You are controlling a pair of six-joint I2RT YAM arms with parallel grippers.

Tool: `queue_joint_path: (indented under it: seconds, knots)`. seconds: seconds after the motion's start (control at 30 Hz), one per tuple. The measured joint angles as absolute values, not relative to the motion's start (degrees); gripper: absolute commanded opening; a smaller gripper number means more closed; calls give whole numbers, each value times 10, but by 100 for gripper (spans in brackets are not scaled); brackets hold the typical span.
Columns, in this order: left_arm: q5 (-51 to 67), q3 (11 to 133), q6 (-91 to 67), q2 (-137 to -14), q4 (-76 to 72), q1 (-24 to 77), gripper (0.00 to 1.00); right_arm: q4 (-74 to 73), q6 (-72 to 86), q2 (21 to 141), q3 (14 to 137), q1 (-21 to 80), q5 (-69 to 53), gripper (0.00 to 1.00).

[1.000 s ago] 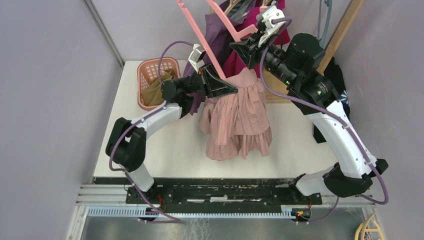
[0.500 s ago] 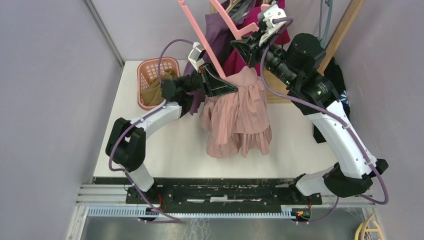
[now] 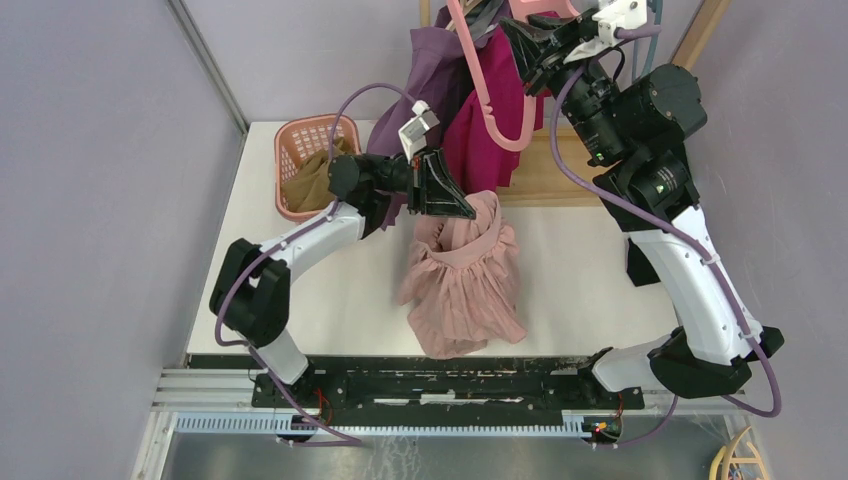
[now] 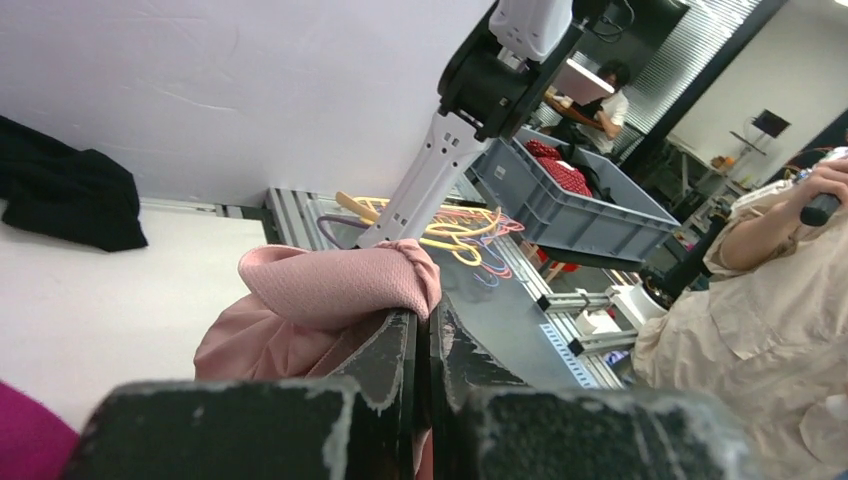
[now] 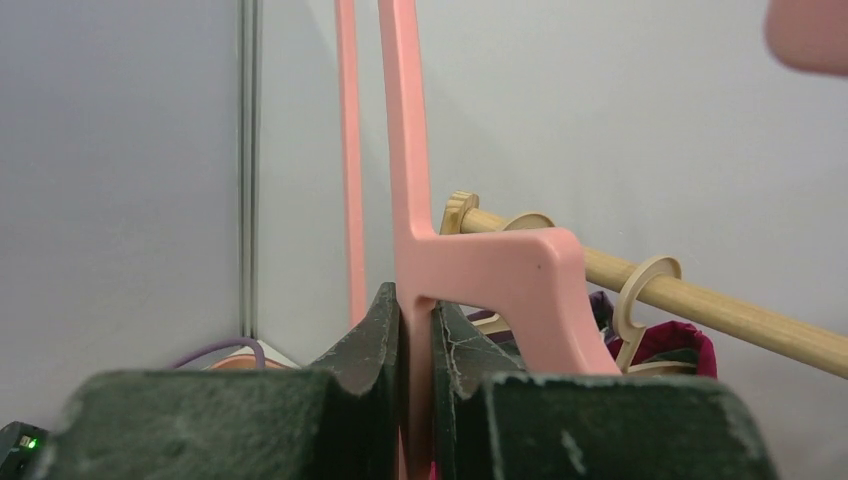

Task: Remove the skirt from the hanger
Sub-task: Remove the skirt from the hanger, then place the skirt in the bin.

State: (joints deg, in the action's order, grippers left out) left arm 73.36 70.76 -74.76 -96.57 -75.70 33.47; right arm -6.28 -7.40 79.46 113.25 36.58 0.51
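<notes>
I'm pinching the pink skirt [image 3: 465,285] in my left gripper [image 4: 421,330] and clamping the pink hanger [image 5: 500,275] in my right gripper [image 5: 418,320]; they're looking separated, the skirt still has to be put down

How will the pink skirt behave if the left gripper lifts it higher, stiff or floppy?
Probably floppy: the skirt bunches at the left gripper and sags in loose folds below it. Likely light, since one small pinch holds the bunched top up. It may slip, because only a thin fold sits between the fingers.
</notes>
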Motion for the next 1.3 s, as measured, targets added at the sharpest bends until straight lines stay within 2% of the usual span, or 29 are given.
queue_joint_path:
  seconds: [0.13, 0.23, 0.63, 0.93, 1.3]
  knots:
    - [709, 702, -625, -922, -623, 318, 3, -58, -81, 795, 1133, 366, 11, 1]
    - [677, 735, -491, -880, -439, 305, 3, -57, -86, 795, 1133, 366, 16, 1]
    - [604, 1063, -190, -868, 11, 272, 3, -34, -132, 794, 1106, 366, 66, 1]
    - [474, 1205, -62, -869, 193, 115, 3, -37, -180, 790, 1028, 362, 155, 1]
    - [364, 1360, -57, -992, 181, -47, 3, -46, -189, 725, 960, 351, 196, 1]
